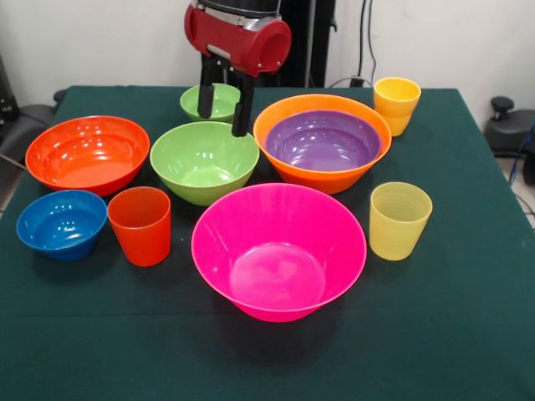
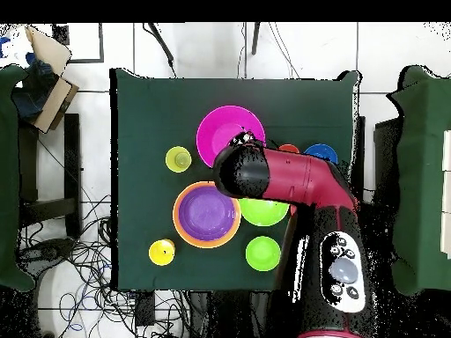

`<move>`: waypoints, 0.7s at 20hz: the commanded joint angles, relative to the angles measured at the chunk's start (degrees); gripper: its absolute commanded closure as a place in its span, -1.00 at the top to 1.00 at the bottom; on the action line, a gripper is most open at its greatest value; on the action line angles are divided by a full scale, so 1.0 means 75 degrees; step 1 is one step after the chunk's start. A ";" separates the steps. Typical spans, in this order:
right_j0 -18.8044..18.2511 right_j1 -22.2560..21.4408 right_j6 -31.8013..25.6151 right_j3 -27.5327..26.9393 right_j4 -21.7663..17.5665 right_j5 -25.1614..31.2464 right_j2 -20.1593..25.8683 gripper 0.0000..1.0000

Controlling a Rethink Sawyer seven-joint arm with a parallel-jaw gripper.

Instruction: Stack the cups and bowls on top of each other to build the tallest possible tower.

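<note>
We see a surface (image 1: 468, 334) covered in dark green cloth. In the overhead view we find a cardboard box (image 2: 48, 75) off one corner of it and tangled cables (image 2: 70, 273) lying on the pale tiled floor (image 2: 97, 132). In the front view a white wall (image 1: 100, 42) stands behind, and black cables (image 1: 366, 42) hang down it.
</note>
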 commanded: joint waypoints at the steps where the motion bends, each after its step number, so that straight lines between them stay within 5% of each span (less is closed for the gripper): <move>1: -0.0005 0.0661 -0.1286 -0.0317 -0.0756 0.0180 0.1025 1.00; 14: 0.0328 0.1125 -0.0600 -0.0664 -0.0826 -0.0456 0.0978 1.00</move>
